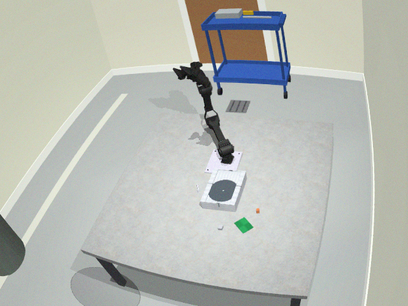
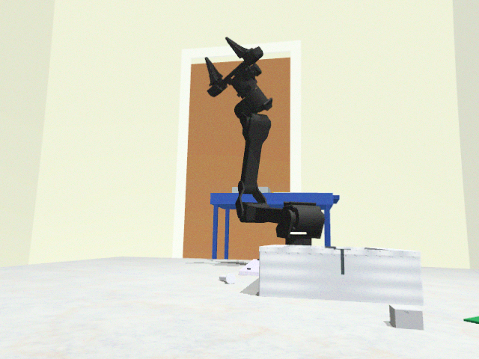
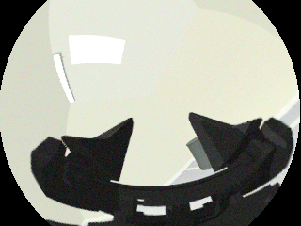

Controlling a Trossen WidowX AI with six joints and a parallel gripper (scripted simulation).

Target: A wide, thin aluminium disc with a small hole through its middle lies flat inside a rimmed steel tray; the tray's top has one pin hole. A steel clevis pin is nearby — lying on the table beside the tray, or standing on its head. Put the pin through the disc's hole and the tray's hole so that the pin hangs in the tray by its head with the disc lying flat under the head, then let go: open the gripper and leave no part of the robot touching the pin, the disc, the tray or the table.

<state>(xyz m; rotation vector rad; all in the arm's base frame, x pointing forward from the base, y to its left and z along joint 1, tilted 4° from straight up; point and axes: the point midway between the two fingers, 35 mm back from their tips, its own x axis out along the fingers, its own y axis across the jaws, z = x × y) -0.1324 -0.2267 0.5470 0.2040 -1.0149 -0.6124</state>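
Observation:
The steel tray [image 1: 229, 176] [image 2: 301, 274] sits on the table in front of the arm's base. The wide disc [image 1: 221, 196] looks dark grey and lies flat inside the tray. A small pale spot marks its middle hole; whether the tray's pin hole lines up under it cannot be told. The steel clevis pin [image 1: 197, 188] [image 2: 227, 279] lies on its side on the table, left of the tray and apart from it. My gripper [image 1: 177, 67] [image 2: 216, 48] [image 3: 161, 119] is open and empty, raised high behind the tray, far from pin and disc, with its fingers pointing up and away.
A pale base plate [image 1: 212, 163] lies under the arm behind the tray. In front of the tray are a small grey block [image 1: 220, 227] [image 2: 406, 317], a green square [image 1: 243, 225] and an orange cube [image 1: 257, 210]. A blue cart [image 1: 252, 71] stands beyond the table.

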